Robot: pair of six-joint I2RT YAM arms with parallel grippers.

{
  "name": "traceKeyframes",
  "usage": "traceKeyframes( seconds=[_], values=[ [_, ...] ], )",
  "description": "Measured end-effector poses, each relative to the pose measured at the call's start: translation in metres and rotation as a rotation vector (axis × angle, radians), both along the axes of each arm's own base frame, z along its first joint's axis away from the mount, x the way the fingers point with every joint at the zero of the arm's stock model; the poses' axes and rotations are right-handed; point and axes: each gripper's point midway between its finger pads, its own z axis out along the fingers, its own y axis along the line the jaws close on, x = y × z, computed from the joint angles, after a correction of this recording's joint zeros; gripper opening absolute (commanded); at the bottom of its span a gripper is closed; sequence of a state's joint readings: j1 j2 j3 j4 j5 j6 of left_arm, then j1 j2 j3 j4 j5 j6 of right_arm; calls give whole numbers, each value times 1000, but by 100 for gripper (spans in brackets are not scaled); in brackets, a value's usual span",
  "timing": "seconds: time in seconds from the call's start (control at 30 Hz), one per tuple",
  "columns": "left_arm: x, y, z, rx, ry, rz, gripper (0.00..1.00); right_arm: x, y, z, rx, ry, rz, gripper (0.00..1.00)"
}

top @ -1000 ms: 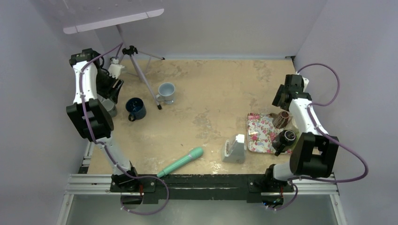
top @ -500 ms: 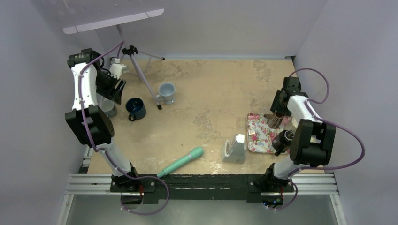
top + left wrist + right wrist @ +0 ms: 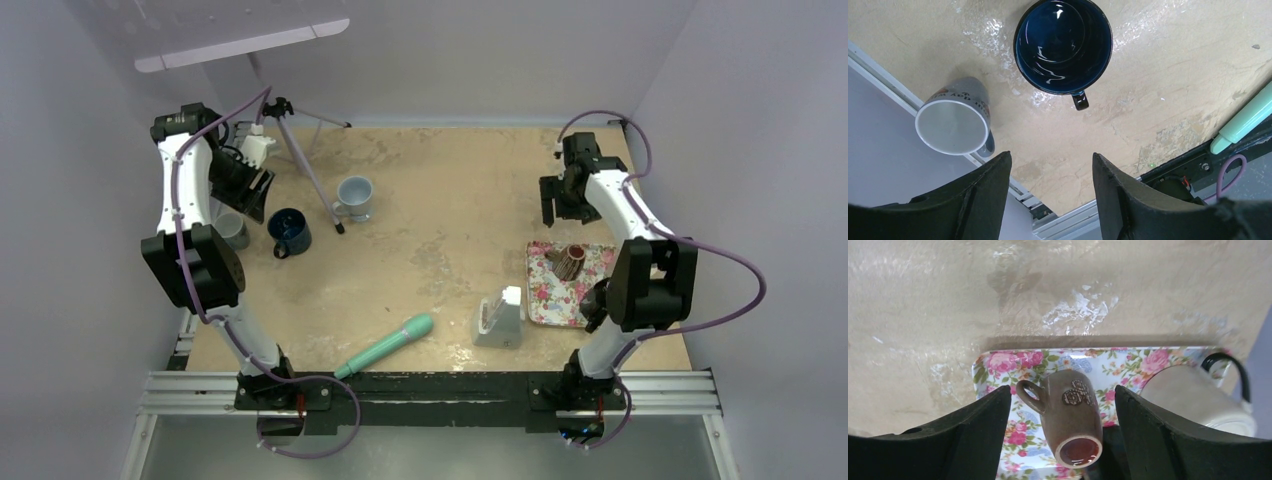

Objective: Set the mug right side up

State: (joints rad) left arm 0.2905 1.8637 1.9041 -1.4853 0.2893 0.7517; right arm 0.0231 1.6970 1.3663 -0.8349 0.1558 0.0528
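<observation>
On the tray, by its far edge, the mug sits free; right claw, spread wide, has backed off over table beyond.

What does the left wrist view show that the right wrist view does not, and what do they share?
Left wrist only: a dark blue mug, a grey mug and a mint-green tool's tip. Right wrist only: a floral tray, a brown mug on it and a white cup. Shared: the tan tabletop and a pair of open fingers framing each view.
</observation>
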Motion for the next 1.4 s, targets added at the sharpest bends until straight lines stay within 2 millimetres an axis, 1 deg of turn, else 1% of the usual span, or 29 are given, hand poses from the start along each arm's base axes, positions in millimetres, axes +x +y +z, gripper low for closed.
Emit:
traceKeyframes(
  seconds=[0.07, 0.1, 0.2, 0.23, 0.3, 0.4, 0.53, 0.63, 0.73, 0.9, 0.93, 1.03, 1.23, 1.27, 1.4],
  values=[
    [0, -1, -1, -1, 1, -3, 64, 4, 6, 5, -45, 0, 109, 74],
    [0, -1, -1, -1, 3, -4, 64, 3, 11, 7, -68, 9, 184, 72],
    [-2, -2, -4, -6, 12, -4, 65, -3, 24, 12, -127, 38, 397, 62],
    [-2, -3, -5, -8, 16, -5, 65, -6, 27, 13, -137, 51, 458, 60],
    [-3, -3, -6, -12, 19, -5, 65, -12, 31, 11, -138, 77, 550, 60],
    [-3, -4, -6, -17, 19, -5, 65, -21, 32, 0, -138, 126, 652, 67],
    [-3, -5, -7, -22, 20, -6, 65, -30, 29, -23, -165, 224, 731, 68],
    [-3, -6, -7, -25, 19, -6, 64, -32, 30, -40, -159, 280, 760, 65],
    [-4, -7, -8, -30, 25, -7, 64, -38, 28, -57, -154, 332, 774, 65],
    [-5, -8, -8, -35, 25, -7, 64, -52, 24, -71, -156, 390, 787, 59],
    [-5, -8, -8, -37, 24, -8, 64, -53, 22, -73, -162, 396, 787, 56],
    [-5, -9, -7, -39, 21, -8, 64, -55, 20, -76, -169, 402, 790, 35],
    [-5, -9, -5, -42, 13, -13, 65, -56, 19, -83, -179, 401, 793, 3],
    [-5, -9, -5, -41, 12, -16, 65, -57, 19, -83, -172, 403, 791, 0],
    [-6, -11, -4, -50, 9, -19, 66, -56, 20, -82, -170, 395, 788, 0]
  ],
)
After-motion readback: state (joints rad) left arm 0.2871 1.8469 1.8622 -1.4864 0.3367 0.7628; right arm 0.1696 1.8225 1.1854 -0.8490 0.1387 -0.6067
